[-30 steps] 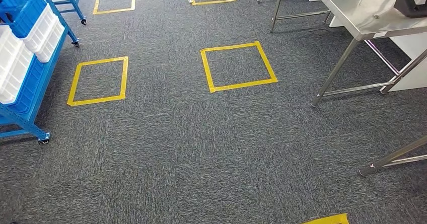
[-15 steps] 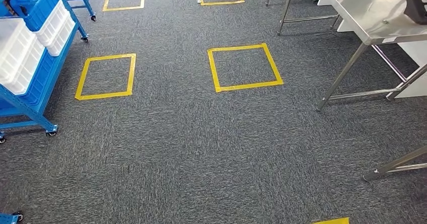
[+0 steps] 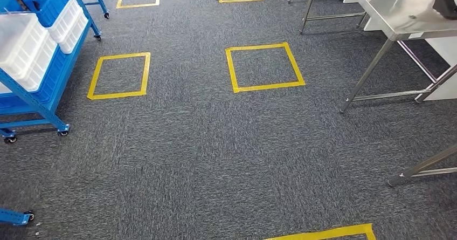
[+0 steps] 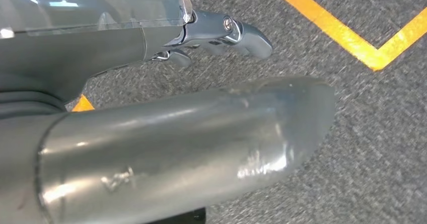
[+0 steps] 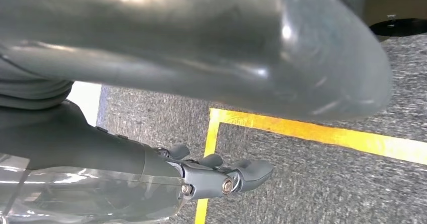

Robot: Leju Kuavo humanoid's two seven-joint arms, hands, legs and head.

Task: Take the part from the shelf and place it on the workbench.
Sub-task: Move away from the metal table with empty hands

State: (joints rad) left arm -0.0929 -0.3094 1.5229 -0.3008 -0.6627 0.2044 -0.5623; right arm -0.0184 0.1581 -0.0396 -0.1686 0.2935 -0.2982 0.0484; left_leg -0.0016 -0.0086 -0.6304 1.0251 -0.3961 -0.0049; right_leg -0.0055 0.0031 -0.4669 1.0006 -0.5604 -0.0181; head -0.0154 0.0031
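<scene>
A blue wheeled shelf (image 3: 52, 86) stands at the left in the head view, loaded with white bins (image 3: 22, 50) and a blue bin (image 3: 47, 0). At the top right is the steel workbench (image 3: 393, 8), and a dark part (image 3: 446, 4) lies at its right edge. My left hand (image 4: 201, 128) hangs over the grey carpet, its fingers (image 4: 236, 30) stretched out with nothing in them. My right hand (image 5: 211, 48) also hangs above the carpet, its fingers (image 5: 229, 176) apart and holding nothing.
Yellow tape squares (image 3: 264, 67) (image 3: 119, 75) mark the grey carpet between shelf and workbench. The workbench legs (image 3: 366, 75) and a second steel leg (image 3: 423, 170) stand at the right. A blue caster foot (image 3: 16, 217) sits at the bottom left.
The whole picture has shifted right: the camera has turned toward the shelf, which now shows more fully. Nothing in the scene has moved by itself.
</scene>
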